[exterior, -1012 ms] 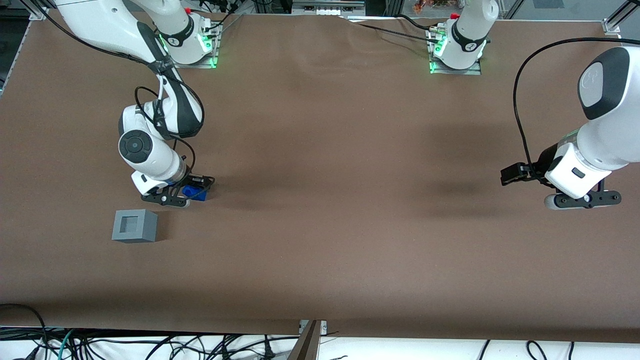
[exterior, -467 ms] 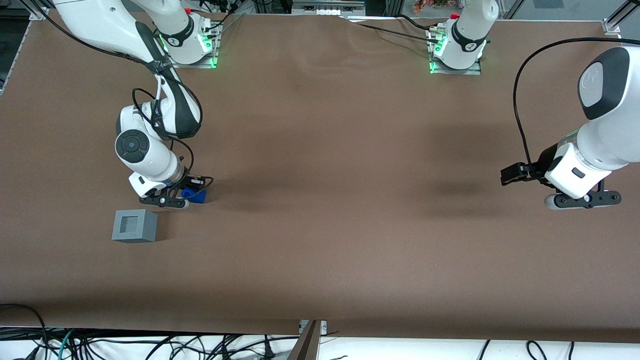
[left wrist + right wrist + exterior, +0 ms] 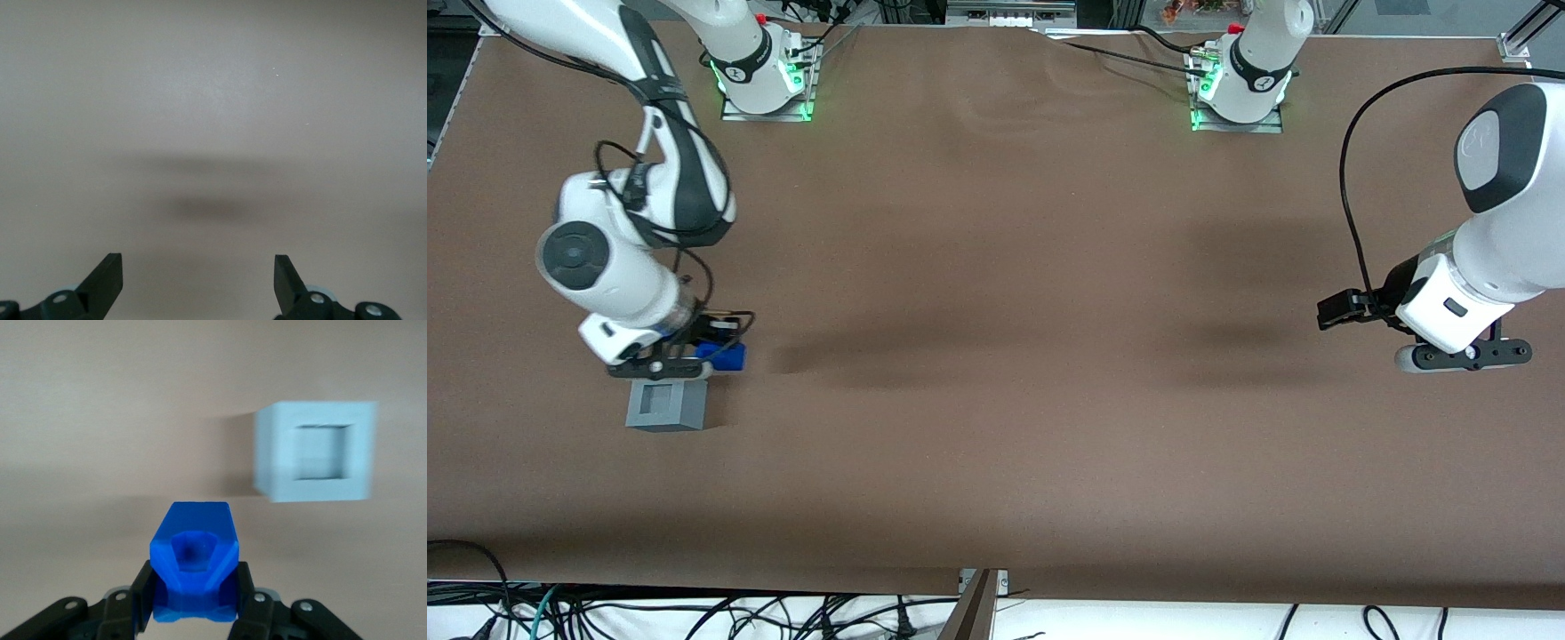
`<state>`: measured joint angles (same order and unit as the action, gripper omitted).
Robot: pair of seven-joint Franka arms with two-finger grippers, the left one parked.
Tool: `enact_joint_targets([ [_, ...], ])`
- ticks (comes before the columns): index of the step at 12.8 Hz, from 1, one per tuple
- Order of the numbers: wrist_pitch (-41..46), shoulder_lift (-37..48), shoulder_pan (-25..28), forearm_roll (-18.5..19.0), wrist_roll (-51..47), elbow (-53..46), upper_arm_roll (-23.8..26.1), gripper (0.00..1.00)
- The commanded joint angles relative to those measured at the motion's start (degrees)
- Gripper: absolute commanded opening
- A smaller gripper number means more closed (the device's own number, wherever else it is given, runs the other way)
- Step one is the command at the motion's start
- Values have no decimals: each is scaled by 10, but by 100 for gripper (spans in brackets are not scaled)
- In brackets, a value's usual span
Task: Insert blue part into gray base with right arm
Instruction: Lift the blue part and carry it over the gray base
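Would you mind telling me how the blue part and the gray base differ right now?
The blue part is bright blue, knobbly and smaller; the gray base is a light-grey cube with a square recess on top. The blue part is held in the right arm's tool, off the table; the gray base rests on the table, untouched.

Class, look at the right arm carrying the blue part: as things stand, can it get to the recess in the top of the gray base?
Probably yes. The gripper, shut on the blue part, hangs just beside the gray base. The recess faces up, open and uncovered, and nothing stands between them.
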<state>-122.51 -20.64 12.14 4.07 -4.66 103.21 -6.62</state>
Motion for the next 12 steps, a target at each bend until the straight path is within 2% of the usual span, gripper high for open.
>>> enact_joint_targets([
  [1, 47, -2, -1, -9, 74, -35, -37, 13],
  [4, 43, -6, -17, -18, 122, -35, -62, 13],
  [6, 39, -14, -44, -63, 170, -37, -62, 13],
  [7, 30, -23, -51, -71, 184, -42, -62, 13],
  [12, -2, -57, -54, -71, 196, -64, -61, 13],
])
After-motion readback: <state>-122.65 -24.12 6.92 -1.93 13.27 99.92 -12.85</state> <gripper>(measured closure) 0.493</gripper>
